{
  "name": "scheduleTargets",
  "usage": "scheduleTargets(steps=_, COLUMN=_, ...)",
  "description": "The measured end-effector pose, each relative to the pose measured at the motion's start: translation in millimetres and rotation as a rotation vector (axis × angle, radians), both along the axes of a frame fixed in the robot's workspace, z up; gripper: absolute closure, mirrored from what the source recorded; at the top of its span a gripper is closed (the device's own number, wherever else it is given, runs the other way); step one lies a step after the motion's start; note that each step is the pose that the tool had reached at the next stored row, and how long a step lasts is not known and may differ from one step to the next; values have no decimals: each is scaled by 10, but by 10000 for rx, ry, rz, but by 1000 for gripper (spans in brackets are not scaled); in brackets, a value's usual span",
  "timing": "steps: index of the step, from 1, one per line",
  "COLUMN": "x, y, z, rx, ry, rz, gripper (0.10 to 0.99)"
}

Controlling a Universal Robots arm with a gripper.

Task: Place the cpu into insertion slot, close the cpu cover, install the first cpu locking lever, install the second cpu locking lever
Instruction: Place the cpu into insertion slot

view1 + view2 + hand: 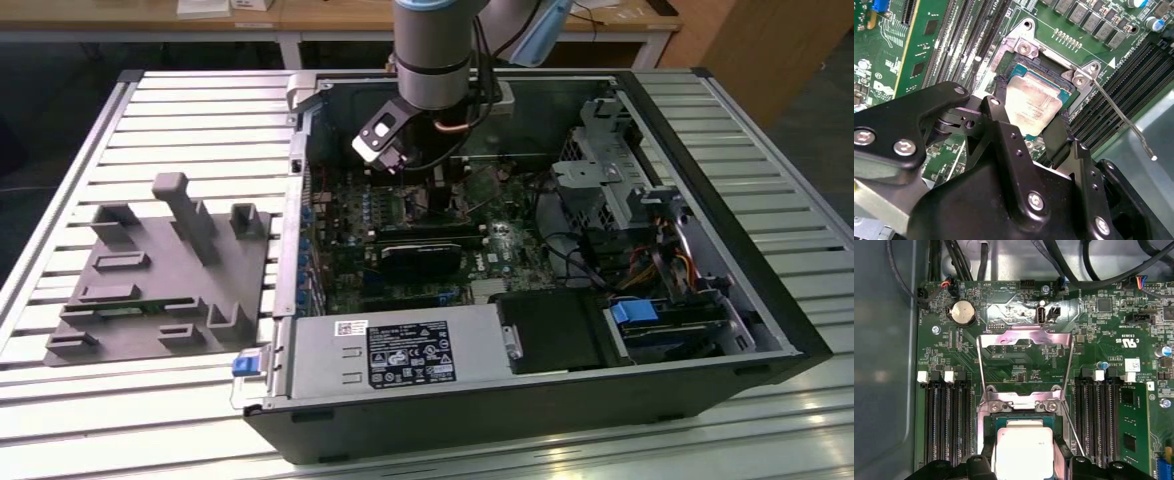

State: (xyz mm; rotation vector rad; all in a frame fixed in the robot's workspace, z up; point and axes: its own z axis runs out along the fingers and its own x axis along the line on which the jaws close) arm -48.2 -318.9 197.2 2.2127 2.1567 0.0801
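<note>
Tool: black two-fingered tool point(1028, 117) open astride the small square silvery-grey metal-topped cpu point(1024, 452).
Cpu position: at the dark square silver-rimmed insertion slot point(1051, 70); seating cannot be told.
Cover: thin silver-framed cpu cover point(1024, 336), swung open.
Surround: green circuit board point(1134, 407).

You'll find print in three places, none plain enough to read off. In the exterior view a black-and-white label point(407, 352) sits on the grey power supply point(318, 362). In both wrist views there is white lettering on the green motherboard point(1019, 372) and faint marks on the cpu point(1024, 452) top.
</note>
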Motion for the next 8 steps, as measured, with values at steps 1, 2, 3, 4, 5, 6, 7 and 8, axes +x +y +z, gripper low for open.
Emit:
scheduleTargets(steps=1, x=0, y=2, z=-7, rx=0, ry=0, rz=0, gripper=549)
scheduleTargets(steps=2, x=-1, y=4, z=-14, rx=0, ry=0, rz=0, gripper=549)
scheduleTargets(steps=3, x=-2, y=5, z=-19, rx=0, ry=0, rz=1, gripper=549)
scheduleTargets(steps=4, x=-2, y=5, z=-21, rx=-1, ry=1, rz=1, gripper=549)
scheduleTargets(steps=5, x=-3, y=5, z=-21, rx=-2, ry=1, rz=1, gripper=549)
scheduleTargets(steps=6, x=-3, y=5, z=-21, rx=-2, ry=1, rz=1, gripper=549)
scheduleTargets(steps=7, x=-3, y=5, z=-21, rx=-2, ry=2, rz=0, gripper=549)
scheduleTargets(steps=8, x=-3, y=5, z=-21, rx=-1, ry=0, rz=1, gripper=549)
